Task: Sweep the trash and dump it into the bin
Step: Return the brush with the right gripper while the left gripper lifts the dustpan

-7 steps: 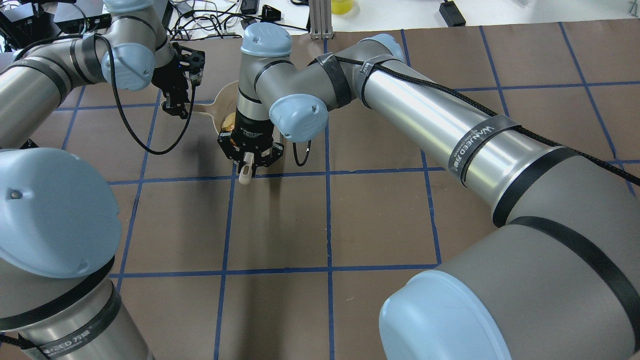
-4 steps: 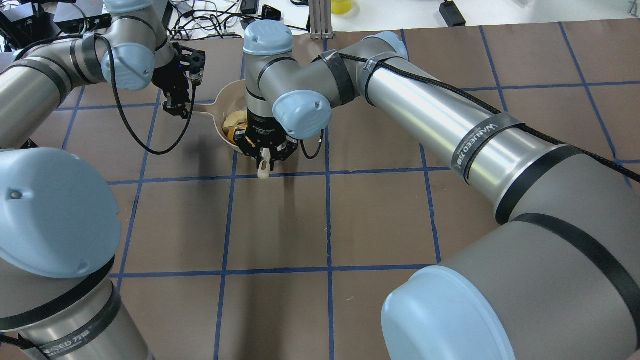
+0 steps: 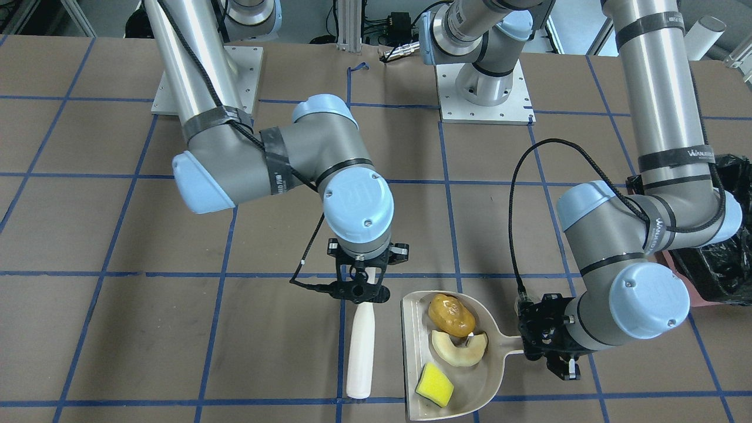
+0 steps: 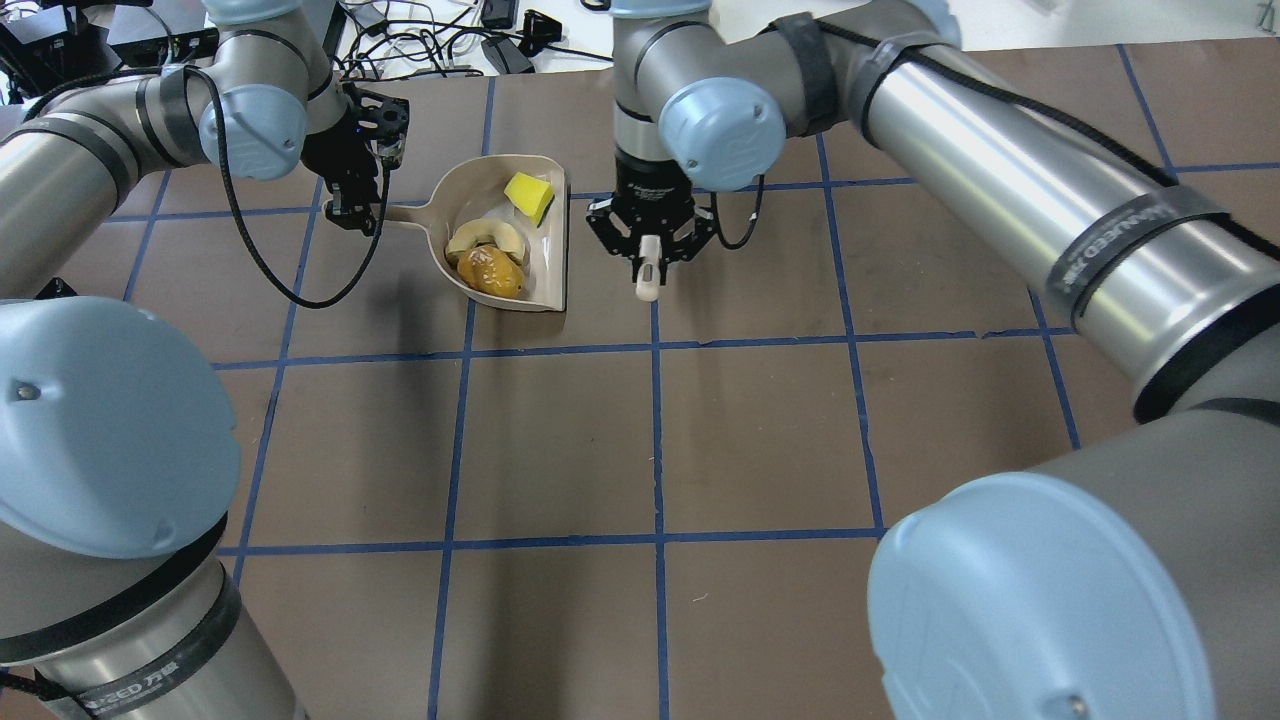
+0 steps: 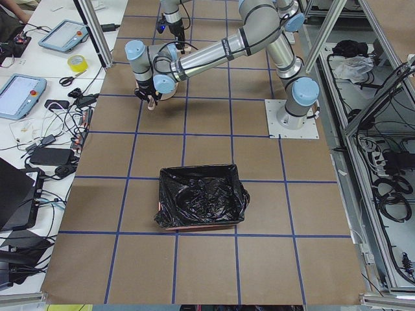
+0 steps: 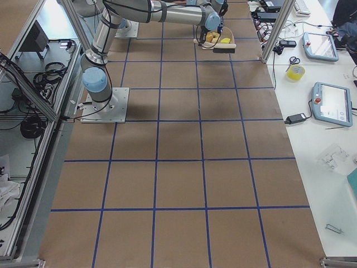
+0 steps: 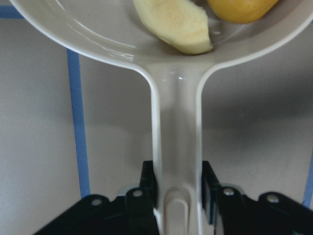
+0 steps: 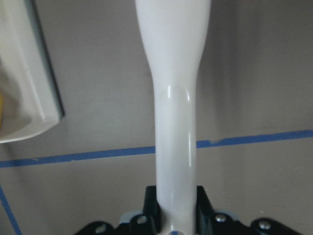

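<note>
All three pieces of trash lie in the beige dustpan (image 3: pixel 477 385) (image 4: pixel 548 262): a golden-brown lump (image 3: pixel 450 314) (image 4: pixel 490 271), a pale crescent slice (image 3: pixel 458 348) (image 4: pixel 484 239) and a yellow sponge (image 3: pixel 435 385) (image 4: pixel 529 197). My left gripper (image 3: pixel 549 346) (image 4: pixel 352 205) (image 7: pixel 177 183) is shut on the dustpan's handle. Just beside the pan's open edge, my right gripper (image 3: pixel 359 292) (image 4: pixel 649 250) (image 8: pixel 176 196) is shut on the white brush handle (image 3: pixel 360 349) (image 8: pixel 175 98). The bin (image 5: pixel 201 197) (image 3: pixel 717 264), a pink box lined with black plastic, stands on my left, apart from the pan.
Two arm base plates (image 3: pixel 483 94) sit at the table's robot side. An aluminium post (image 4: pixel 640 40) and cables (image 4: pixel 420 50) border the far edge. A side bench holds tablets (image 5: pixel 19 94) and a tape roll (image 5: pixel 76 63).
My right gripper has carried the brush to the right, off the dustpan, uncovering the three pieces inside it. The left gripper and the pan have stayed put.
</note>
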`<act>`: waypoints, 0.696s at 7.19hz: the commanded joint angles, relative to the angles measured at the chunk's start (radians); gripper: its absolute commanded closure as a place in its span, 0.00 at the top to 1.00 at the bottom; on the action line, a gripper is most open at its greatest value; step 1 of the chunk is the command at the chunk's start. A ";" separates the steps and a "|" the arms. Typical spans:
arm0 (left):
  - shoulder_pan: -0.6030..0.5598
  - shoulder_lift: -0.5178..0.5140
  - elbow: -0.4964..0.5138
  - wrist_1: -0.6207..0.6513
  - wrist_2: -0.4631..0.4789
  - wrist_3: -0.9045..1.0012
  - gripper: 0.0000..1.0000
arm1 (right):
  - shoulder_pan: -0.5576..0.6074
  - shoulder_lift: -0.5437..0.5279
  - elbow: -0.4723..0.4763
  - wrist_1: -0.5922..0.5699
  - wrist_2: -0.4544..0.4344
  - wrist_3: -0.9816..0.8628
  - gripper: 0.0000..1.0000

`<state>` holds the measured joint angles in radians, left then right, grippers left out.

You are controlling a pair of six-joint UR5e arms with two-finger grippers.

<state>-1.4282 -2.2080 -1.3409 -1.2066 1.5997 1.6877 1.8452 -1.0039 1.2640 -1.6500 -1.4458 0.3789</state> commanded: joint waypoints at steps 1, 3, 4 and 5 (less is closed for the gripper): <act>0.023 0.020 0.000 -0.005 -0.073 0.010 0.21 | -0.191 -0.057 0.026 0.116 -0.048 -0.212 0.16; 0.057 0.059 0.002 -0.042 -0.078 0.026 0.20 | -0.379 -0.122 0.144 0.108 -0.091 -0.393 0.14; 0.086 0.085 0.002 -0.072 -0.080 0.070 0.20 | -0.473 -0.155 0.235 0.061 -0.096 -0.428 0.08; 0.122 0.105 0.002 -0.105 -0.083 0.104 0.20 | -0.524 -0.176 0.312 -0.035 -0.138 -0.519 0.08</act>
<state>-1.3476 -2.1317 -1.3392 -1.2720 1.5212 1.7482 1.4122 -1.1451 1.4724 -1.5935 -1.5459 -0.0390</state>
